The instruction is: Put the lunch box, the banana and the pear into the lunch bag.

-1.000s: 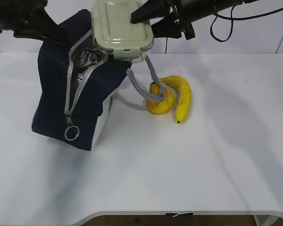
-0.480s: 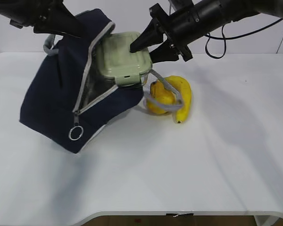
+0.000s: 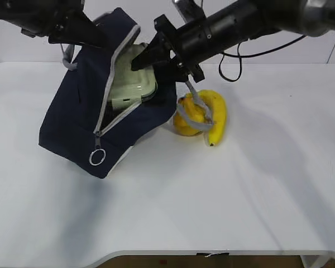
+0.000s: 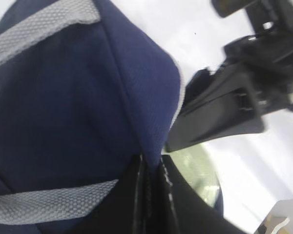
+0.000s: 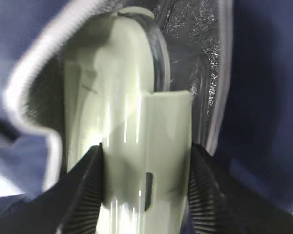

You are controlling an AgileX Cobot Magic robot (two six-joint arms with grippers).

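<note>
The navy lunch bag [image 3: 78,117] is tilted on the table, its grey zipper open towards the right. My left gripper [image 3: 95,34] is shut on the bag's top edge [image 4: 151,146] and holds it up. My right gripper [image 3: 142,62] is shut on the lunch box [image 3: 129,84], whose sage-green lid [image 5: 132,126] sits between the fingers [image 5: 83,190], partly inside the bag's foil-lined mouth. The pear [image 3: 188,117] and the banana [image 3: 216,114] lie together on the table right of the bag, with a grey strap handle [image 3: 196,106] draped over them.
The white table [image 3: 240,190] spreads out in front and to the right. A black cable [image 3: 237,56] hangs from the right arm at the back. The table's front edge [image 3: 212,252] runs along the bottom.
My right gripper has moved left and down, carrying the lunch box deeper into the bag's mouth. My left gripper still holds the bag's top; the bag has shifted a little to the right.
</note>
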